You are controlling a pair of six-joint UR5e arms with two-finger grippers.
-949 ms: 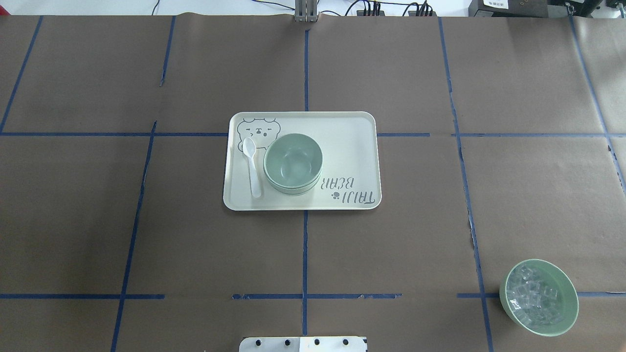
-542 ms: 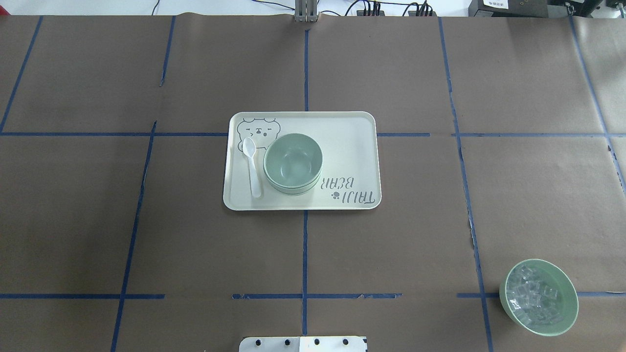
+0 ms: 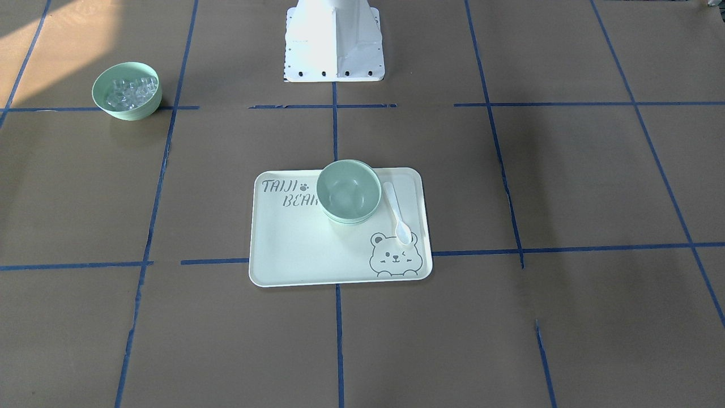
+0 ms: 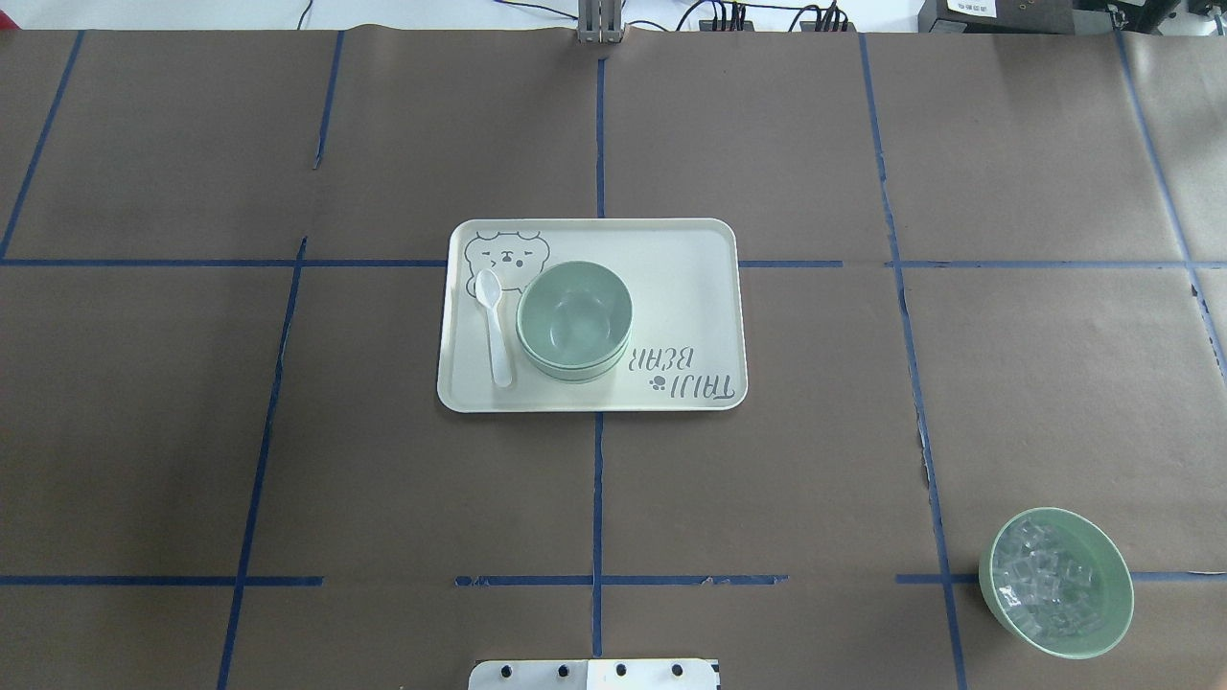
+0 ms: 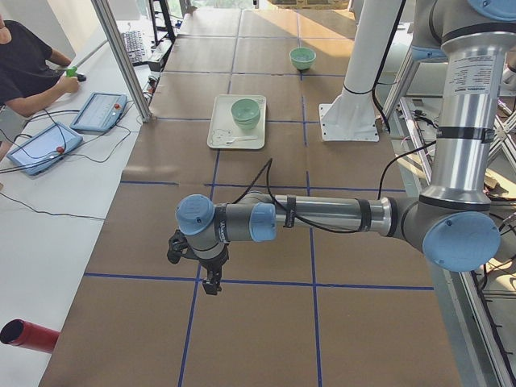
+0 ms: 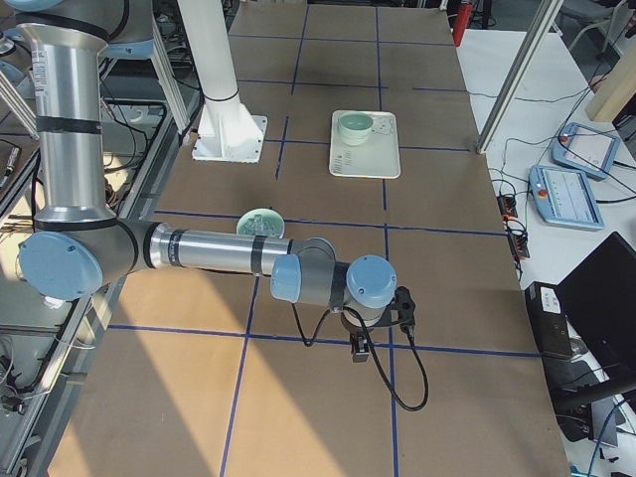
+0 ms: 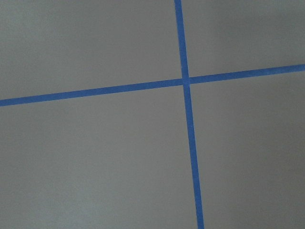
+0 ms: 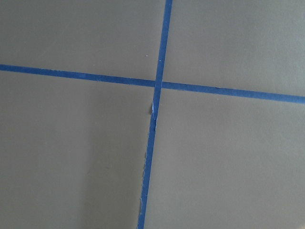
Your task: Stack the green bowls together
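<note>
The green bowls [image 4: 573,321] sit nested in one stack on the bear-print tray [image 4: 690,278], near its middle; the stack also shows in the front view [image 3: 348,191] and both side views [image 5: 246,111] [image 6: 354,126]. My left gripper [image 5: 211,284] hangs over bare paper far out towards the table's left end. My right gripper [image 6: 360,350] hangs over bare paper towards the right end. Both show only in side views, so I cannot tell whether they are open or shut. The wrist views show only brown paper and blue tape crosses.
A white spoon [image 4: 496,331] lies on the tray beside the stack. A green bowl of clear cubes [image 4: 1056,583] stands near the table's front right. The robot base [image 3: 334,39] is at the near edge. An operator sits at the far edge.
</note>
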